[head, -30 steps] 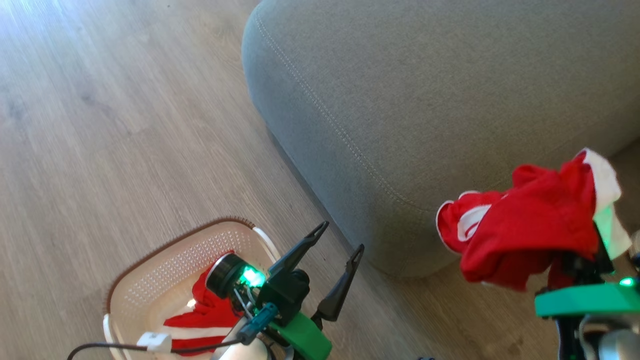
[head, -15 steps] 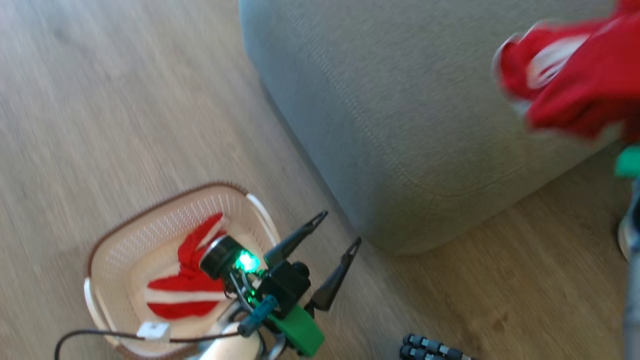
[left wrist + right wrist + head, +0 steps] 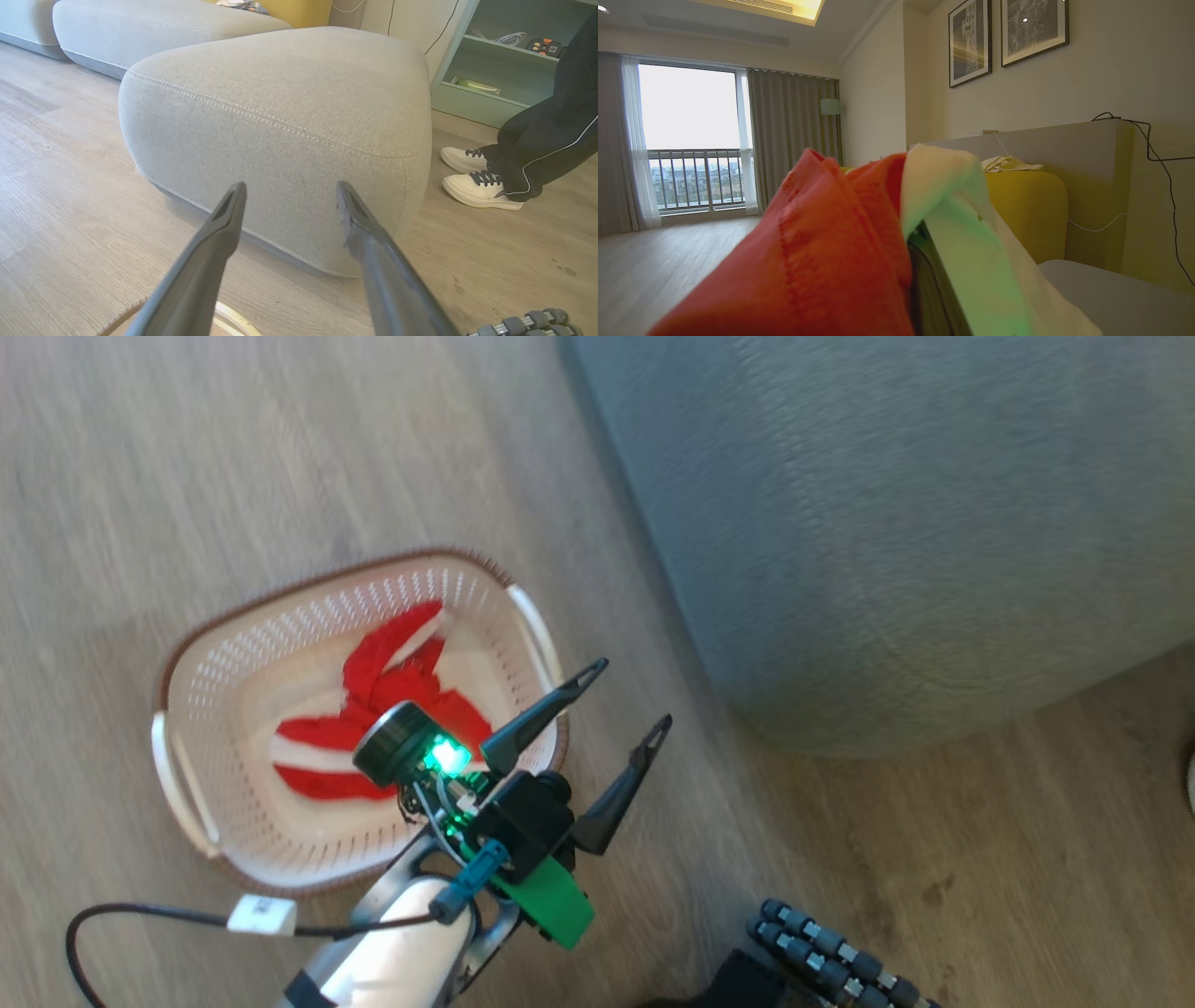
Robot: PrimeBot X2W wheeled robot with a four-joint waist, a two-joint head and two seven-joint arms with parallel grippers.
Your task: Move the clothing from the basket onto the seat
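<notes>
Fabric of this kind is judged light, limp and easily bunched, with nothing fragile about it. One red garment (image 3: 373,695) with white bands is seen crumpled in the bottom of the basket (image 3: 201,644), which stands on the wooden floor (image 3: 187,448) near the seat (image 3: 934,523). A second red garment (image 3: 822,252) with a white panel is draped over the right claw (image 3: 924,261), which is clenched on it; where it hangs relative to the seat cannot be told. The left claw (image 3: 631,692) is spread wide and empty at the basket's edge nearest the seat, its fingers pointed towards the cushion. A pinch on a raised fold near the middle of the crumpled garment is judged best, since a hold at a loose edge would let the rest trail and catch on the braided rim. Little force should be needed, though thin cloth may slip from narrow tips.
</notes>
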